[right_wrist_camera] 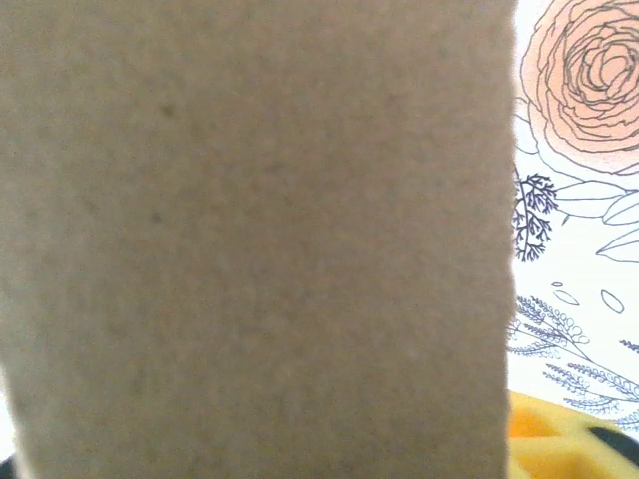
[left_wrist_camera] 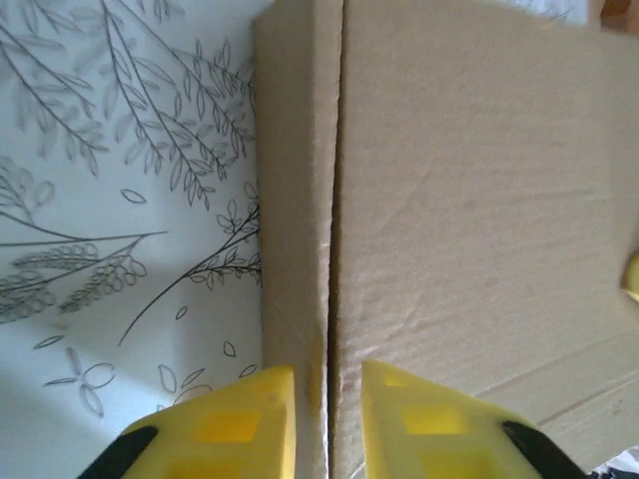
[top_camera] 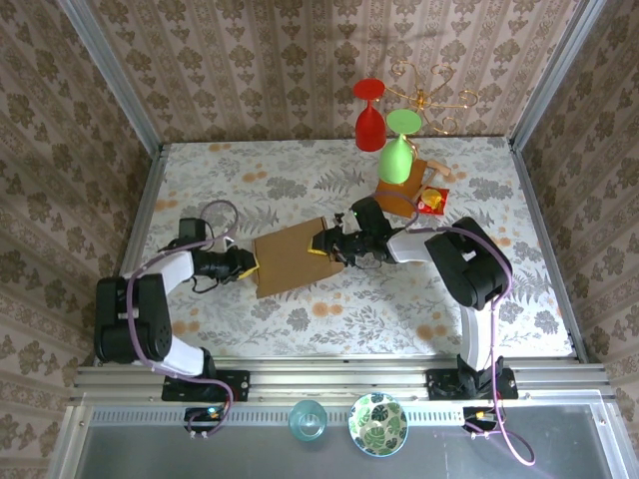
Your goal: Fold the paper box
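Observation:
The paper box [top_camera: 292, 259] lies flat on the flowered table as a plain brown cardboard piece between my two grippers. My left gripper [top_camera: 245, 265] is at its left edge. In the left wrist view its yellow fingertips [left_wrist_camera: 255, 424] stand a little apart on either side of a fold line of the paper box [left_wrist_camera: 469, 200], so my left gripper [left_wrist_camera: 327, 419] is narrowly open. My right gripper [top_camera: 324, 244] is at the box's right edge. In the right wrist view a cardboard flap [right_wrist_camera: 260, 239] covers the jaws, with one yellow finger [right_wrist_camera: 564, 439] showing at the lower right.
A green wine glass [top_camera: 397, 160] hangs upside down behind the right arm, with a red glass [top_camera: 369, 125], a gold wire rack [top_camera: 431, 98] and a small packet [top_camera: 431, 201] nearby. A teal cup [top_camera: 308, 420] and a patterned bowl [top_camera: 377, 424] sit below the rail.

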Action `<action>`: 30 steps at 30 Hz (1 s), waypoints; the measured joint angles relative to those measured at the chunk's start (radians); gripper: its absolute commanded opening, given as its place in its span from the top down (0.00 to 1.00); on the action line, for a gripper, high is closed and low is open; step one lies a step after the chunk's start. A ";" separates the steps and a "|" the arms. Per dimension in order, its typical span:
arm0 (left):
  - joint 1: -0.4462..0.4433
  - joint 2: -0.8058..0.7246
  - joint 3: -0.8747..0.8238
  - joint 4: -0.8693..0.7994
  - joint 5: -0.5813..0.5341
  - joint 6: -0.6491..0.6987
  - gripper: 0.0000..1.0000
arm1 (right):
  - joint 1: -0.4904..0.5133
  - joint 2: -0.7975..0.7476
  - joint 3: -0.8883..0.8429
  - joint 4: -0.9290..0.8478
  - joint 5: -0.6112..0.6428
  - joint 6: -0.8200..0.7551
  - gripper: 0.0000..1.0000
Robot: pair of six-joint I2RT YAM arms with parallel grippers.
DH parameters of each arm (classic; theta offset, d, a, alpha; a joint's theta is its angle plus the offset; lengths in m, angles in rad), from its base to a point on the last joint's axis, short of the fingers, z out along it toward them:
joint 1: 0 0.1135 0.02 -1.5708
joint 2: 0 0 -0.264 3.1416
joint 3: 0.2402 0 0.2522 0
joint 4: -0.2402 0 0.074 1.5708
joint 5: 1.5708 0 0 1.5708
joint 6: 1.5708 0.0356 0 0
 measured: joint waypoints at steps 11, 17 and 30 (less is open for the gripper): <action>0.003 -0.193 0.063 0.111 -0.174 -0.322 0.50 | 0.001 -0.197 -0.039 -0.146 0.109 0.419 0.66; -0.077 -0.216 0.190 -0.060 -0.364 -0.455 0.44 | -0.016 -0.276 -0.087 -0.231 0.101 0.679 0.68; -0.187 -0.357 0.177 -0.014 -0.192 0.151 0.45 | -0.186 -0.282 -0.057 -0.434 -0.105 0.767 0.66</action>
